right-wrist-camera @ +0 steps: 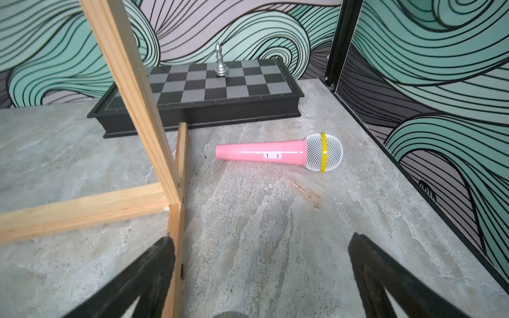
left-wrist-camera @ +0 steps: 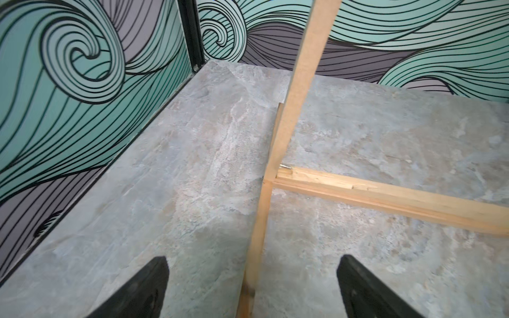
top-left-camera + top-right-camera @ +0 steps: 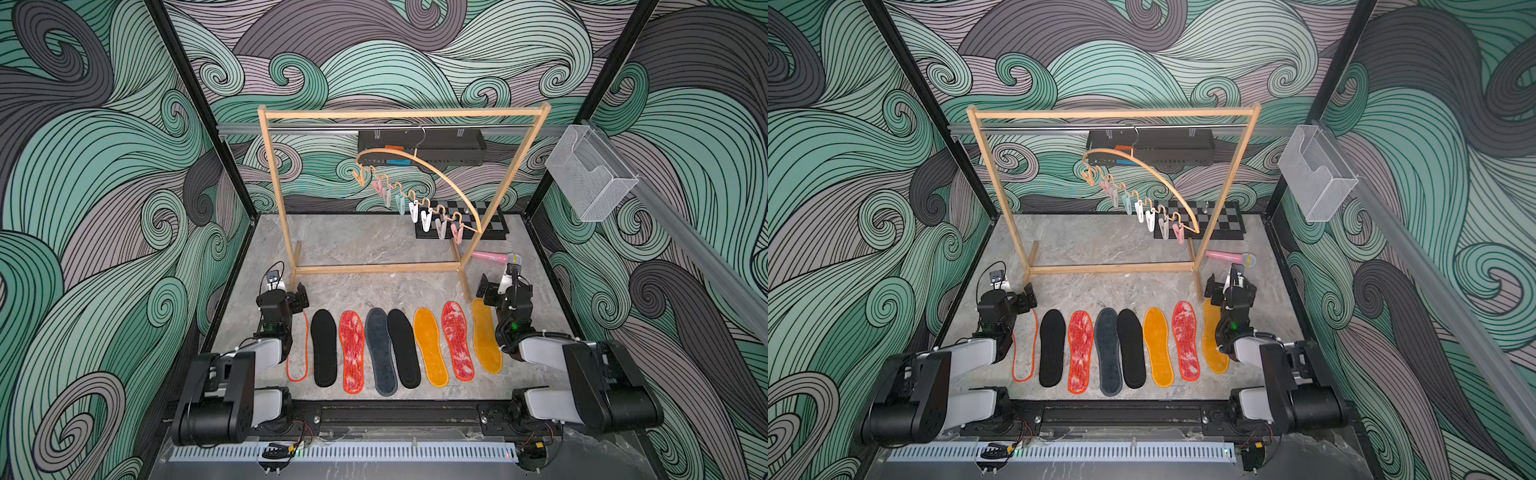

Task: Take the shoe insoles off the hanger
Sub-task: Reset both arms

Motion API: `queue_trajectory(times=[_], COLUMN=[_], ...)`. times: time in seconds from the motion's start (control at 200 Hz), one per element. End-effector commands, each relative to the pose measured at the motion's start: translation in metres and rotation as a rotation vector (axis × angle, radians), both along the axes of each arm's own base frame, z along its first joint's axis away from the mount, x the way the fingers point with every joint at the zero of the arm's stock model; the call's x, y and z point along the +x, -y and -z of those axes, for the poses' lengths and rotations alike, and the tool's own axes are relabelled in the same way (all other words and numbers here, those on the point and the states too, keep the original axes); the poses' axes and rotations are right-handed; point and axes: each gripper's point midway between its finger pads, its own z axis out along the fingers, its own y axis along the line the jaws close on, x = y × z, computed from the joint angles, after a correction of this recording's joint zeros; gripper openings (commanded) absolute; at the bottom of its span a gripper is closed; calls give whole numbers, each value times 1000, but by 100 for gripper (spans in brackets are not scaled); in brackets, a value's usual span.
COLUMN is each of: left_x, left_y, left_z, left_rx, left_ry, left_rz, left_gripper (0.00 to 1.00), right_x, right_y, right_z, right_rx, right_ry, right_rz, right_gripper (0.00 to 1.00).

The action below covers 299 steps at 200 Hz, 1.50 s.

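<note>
Wooden and bare, the hanger hangs by its metal hook from the top bar of the rack frame. It is tilted, left end high and right end low, and its eight clothespegs grip nothing.

The shoe insoles lie flat in a row on the grey stone-look surface, on the near side of the rack. From left to right:
- a pale insole with orange edging, partly hidden by the left arm
- a black insole
- a red-white mottled insole
- a dark grey insole, edge to edge with a second black insole
- a mustard insole
- a second mottled insole
- a second mustard insole, its far end hidden behind the right arm

The left tool has its jaws wide and holds nothing; the rack's left foot shows between its fingers in the left wrist view. The right tool is equally wide and empty, beside the rack's right foot.

At the far right, a pink microphone lies on the surface near a chessboard carrying one silver chess piece.
</note>
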Motion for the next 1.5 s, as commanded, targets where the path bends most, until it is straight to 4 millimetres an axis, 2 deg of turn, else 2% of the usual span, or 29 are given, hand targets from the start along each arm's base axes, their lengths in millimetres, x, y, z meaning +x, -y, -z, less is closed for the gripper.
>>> queue_trajectory(times=[0.0, 0.05, 0.08, 0.095, 0.1, 0.105, 0.11, 0.13, 0.195, 0.23, 0.28, 0.32, 0.4, 1.491], left_x=[26, 31, 34, 34, 35, 35, 35, 37, 44, 48, 52, 54, 54, 54], left_y=[6, 10, 12, 12, 13, 13, 13, 15, 22, 27, 24, 18, 16, 16], left_z=[-26, -22, -24, -15, -13, -13, -12, -9, -4, -2, 1, 1, 2, 1], left_rx=[9, 8, 9, 7, 6, 6, 6, 6, 11, 18, 14, 12, 4, 4], left_ry=[108, 75, 75, 50, 46, 44, 42, 32, 3, -18, -52, -60, -65, -64], left_rz=[59, 85, 97, 101, 102, 104, 105, 114, 164, 195, 177, 142, 132, 132], left_gripper=[97, 95, 95, 95, 95, 95, 95, 95, 94, 94, 94, 95, 99, 99], right_x=[6, 9, 12, 14, 16, 16, 18, 21, 19, 23, 29, 31, 39, 38], right_y=[-9, -18, -22, -23, -24, -24, -24, -25, -26, -26, -26, -28, -29, -28], right_z=[-20, -16, -6, -1, -6, 0, -9, -10, 1, -1, -2, 4, 4, 5], right_rx=[-44, -46, -48, -47, -47, -49, -51, -62, -54, -51, -62, -59, -53, -31], right_ry=[134, 101, 62, 50, 73, 55, 91, 114, 36, 27, 49, 7, -19, -27], right_rz=[-68, -126, -150, -154, -157, -159, -160, -165, -171, -170, -169, -179, -187, -205], right_gripper=[99, 99, 99, 98, 98, 98, 98, 98, 99, 99, 99, 99, 99, 99])
